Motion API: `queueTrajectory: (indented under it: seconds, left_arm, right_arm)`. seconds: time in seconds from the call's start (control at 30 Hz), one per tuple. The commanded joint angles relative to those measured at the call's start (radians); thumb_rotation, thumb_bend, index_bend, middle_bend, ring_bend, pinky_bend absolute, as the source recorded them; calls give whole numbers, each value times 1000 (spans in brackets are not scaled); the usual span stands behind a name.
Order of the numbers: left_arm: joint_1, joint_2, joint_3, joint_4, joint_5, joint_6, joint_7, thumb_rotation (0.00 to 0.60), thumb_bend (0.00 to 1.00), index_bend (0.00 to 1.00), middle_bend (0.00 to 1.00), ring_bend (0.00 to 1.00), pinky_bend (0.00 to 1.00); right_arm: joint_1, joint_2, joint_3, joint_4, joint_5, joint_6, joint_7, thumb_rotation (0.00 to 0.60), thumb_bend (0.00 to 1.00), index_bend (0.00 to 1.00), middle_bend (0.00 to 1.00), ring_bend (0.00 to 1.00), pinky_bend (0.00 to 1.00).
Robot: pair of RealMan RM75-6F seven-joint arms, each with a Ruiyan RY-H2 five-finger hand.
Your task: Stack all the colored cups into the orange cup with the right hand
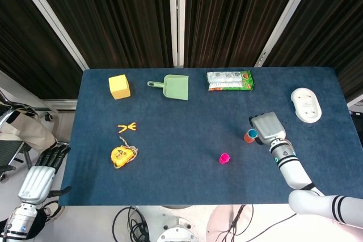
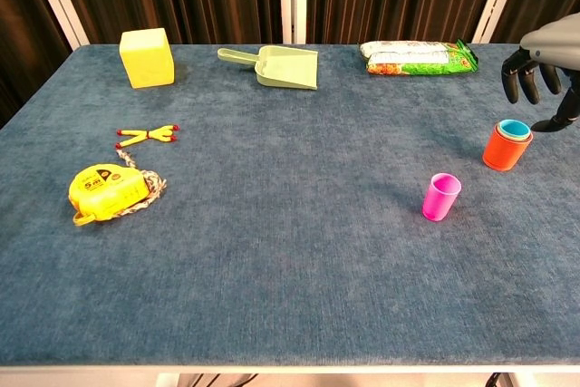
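Note:
The orange cup (image 2: pixel 506 146) (image 1: pixel 250 136) stands upright at the table's right side with a blue cup (image 2: pixel 514 128) nested in it, only the blue rim showing. A pink cup (image 2: pixel 441 196) (image 1: pixel 224 158) stands alone, nearer the front and to the left of the orange one. My right hand (image 2: pixel 542 65) (image 1: pixel 268 128) hovers just above and right of the orange cup, fingers apart, holding nothing. My left hand (image 1: pixel 38 179) hangs off the table's left edge, fingers spread and empty.
A yellow block (image 2: pixel 147 57), green dustpan (image 2: pixel 275 64) and snack packet (image 2: pixel 419 57) line the far edge. A yellow forked toy with red tips and a yellow tape measure (image 2: pixel 110 191) lie at the left. A white object (image 1: pixel 306 105) sits at the far right.

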Motion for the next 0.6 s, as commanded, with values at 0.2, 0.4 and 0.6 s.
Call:
queueTrajectory:
  seconds: [0.2,0.4,0.6]
  left_arm:
    - [2,-1,0,-1,2,5,0,600,24,17,0,0,0]
    - [8,4,1,0,1,14,-5,600,24,16,0,0,0]
    - [13,5,3,5,4,21,-16,600,25,16,0,0,0]
  right_arm:
    - [1,20,7,-98,-109,1,51,600,132,421,438,462,553]
    - [9,25,-21,-185,-190,-32,57,600,89,393,423,452,553]
    - [18,21,-50,-224,-213,-51,33,600,71,369,419,442,553]
